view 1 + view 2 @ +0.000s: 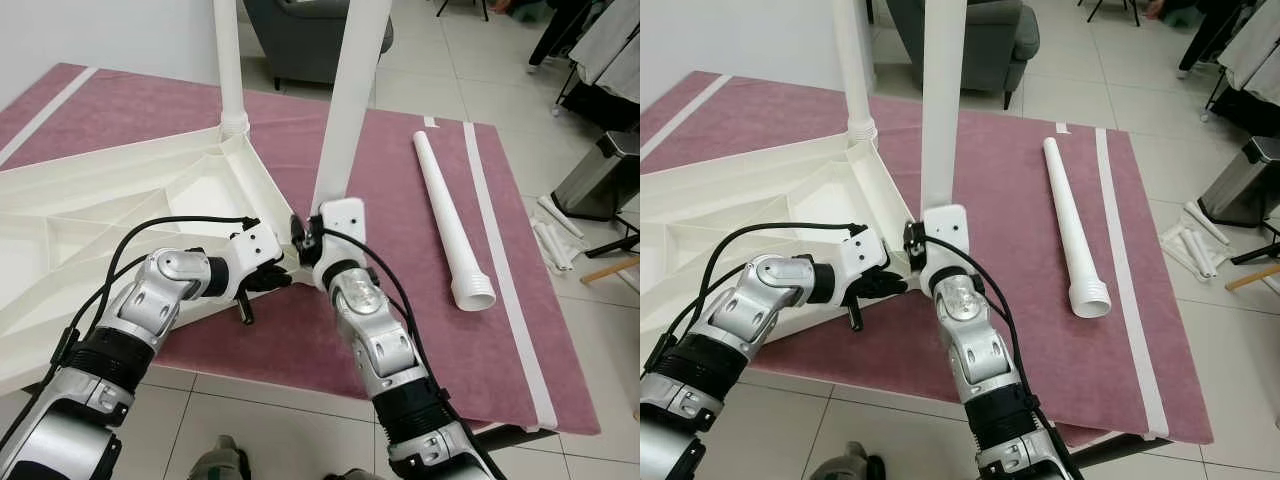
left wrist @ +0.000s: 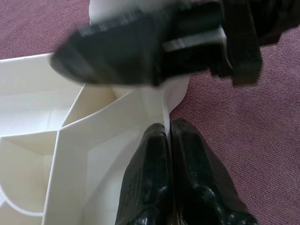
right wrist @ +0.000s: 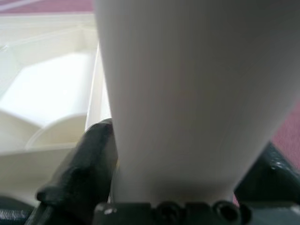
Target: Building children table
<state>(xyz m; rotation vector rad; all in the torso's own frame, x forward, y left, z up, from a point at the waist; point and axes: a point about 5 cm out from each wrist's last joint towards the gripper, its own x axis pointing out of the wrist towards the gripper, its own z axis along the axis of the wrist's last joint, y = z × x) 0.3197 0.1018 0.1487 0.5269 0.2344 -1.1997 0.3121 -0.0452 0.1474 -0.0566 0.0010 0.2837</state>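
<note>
A white children's table top (image 1: 90, 215) lies upside down on a purple mat (image 1: 400, 330). One white leg (image 1: 230, 70) stands fitted in its far corner. My right gripper (image 1: 318, 232) is shut on a second white leg (image 1: 345, 110) and holds it upright at the near corner; the black fingers (image 3: 89, 164) flank it in the right wrist view. My left gripper (image 1: 272, 277) sits at that same corner, its fingers (image 2: 150, 164) pinched on the table top's thin rim (image 2: 165, 119). A third leg (image 1: 445, 215) lies loose on the mat to the right.
A grey armchair (image 1: 300, 30) stands behind the mat. A metal bin (image 1: 605, 175) and small white parts (image 1: 555, 240) are on the tiled floor at the right. White tape strips (image 1: 505, 270) run along the mat. The mat's front edge is close to my body.
</note>
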